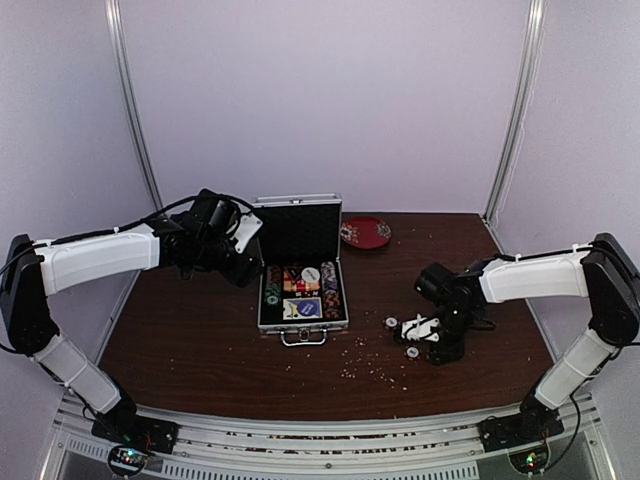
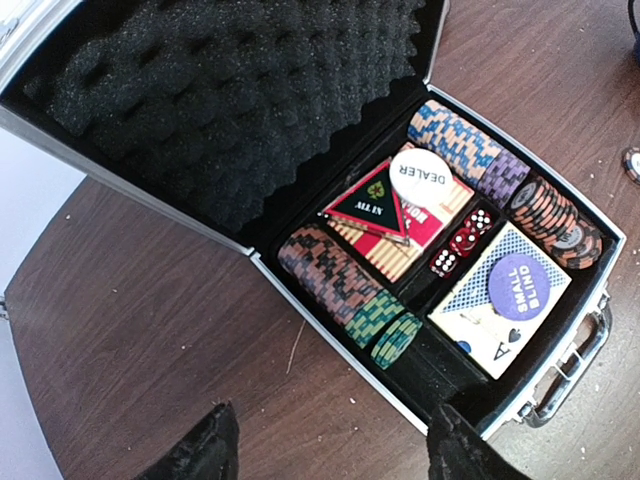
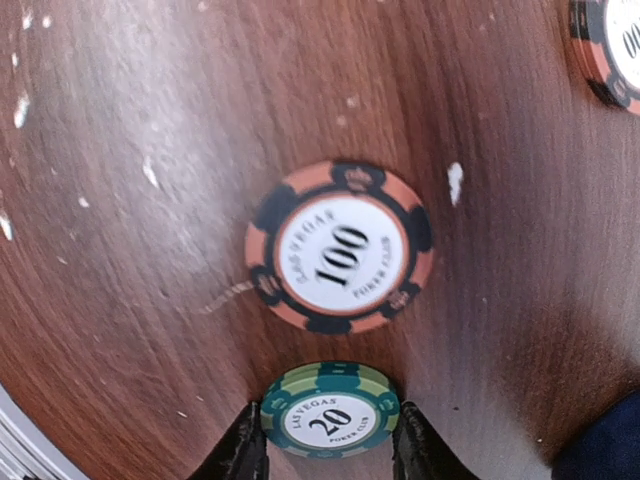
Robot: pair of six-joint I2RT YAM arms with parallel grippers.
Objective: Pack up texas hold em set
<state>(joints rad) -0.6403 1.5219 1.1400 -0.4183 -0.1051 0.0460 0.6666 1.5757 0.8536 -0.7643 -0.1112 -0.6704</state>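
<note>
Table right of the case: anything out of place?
Yes. Three poker chips lie loose outside the case: a green 20 chip in the right pincer, an orange 100 chip beside it, a third chip at the view's edge. Pale crumbs litter the table.

A red round plate sits on the dark wooden table just right of centre in the top view, near the table's far edge. Pale crumbs lie scattered over the wood in the lower middle of that view. A dark blue shape fills the right wrist view's lower right corner, too cropped to identify.
</note>
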